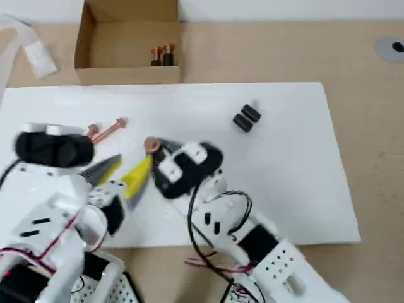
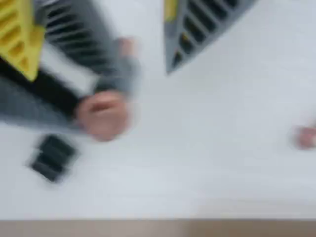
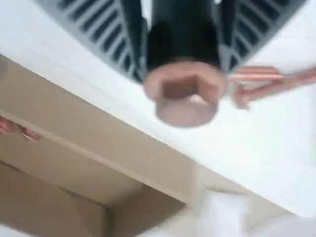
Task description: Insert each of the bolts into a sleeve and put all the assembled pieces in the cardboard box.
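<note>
Right claw point(image 3: 182, 66) clenched on the sleeved bolt point(image 3: 185, 96); left claw point(image 1: 120, 172) released. Hold firm and clear the wall of the cardboard box point(image 1: 126, 76), upper left, before letting go.

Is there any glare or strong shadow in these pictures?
High view: the white board is evenly lit, with no glare, and the cardboard box is shaded inside. Right wrist view: the box's inside is darker than the board. Left wrist view: the board is evenly bright, without hard shadows.
</note>
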Robot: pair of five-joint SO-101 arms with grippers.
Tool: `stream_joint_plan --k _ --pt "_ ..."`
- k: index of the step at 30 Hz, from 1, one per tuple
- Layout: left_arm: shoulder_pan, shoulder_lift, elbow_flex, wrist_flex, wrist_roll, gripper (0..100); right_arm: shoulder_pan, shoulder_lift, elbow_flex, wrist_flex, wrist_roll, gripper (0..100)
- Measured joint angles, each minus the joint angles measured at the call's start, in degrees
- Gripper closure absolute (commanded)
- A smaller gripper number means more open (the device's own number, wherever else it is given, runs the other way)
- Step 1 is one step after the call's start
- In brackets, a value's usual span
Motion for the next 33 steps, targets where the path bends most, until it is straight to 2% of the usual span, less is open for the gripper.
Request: stream_joint_plan --k 5,10,15,21,33 --pt "-11.96 10.64 -8.26 0.79 -8.53 82 6.15 14.59 -14.95 1.32 -0.44 98.9" --pt "-22.95 17.58 -10.02 -0.53 -11.43 82 10.2 36.22 -35.25 1.58 -0.53 98.9" --pt "-30.07 19.69 -6.68 -6.15 -12.48 82 13.71 61.01 -56.97 1.58 -0.53 98.9" --pt "-32.0 19.78 -0.18 -9.58 -12.66 82 15.82 89.41 -84.66 1.58 -0.53 98.9" --pt "-32.0 19.78 1.49 -9.85 -12.66 82 19.52 140.22 -135.82 1.67 -0.26 98.9"
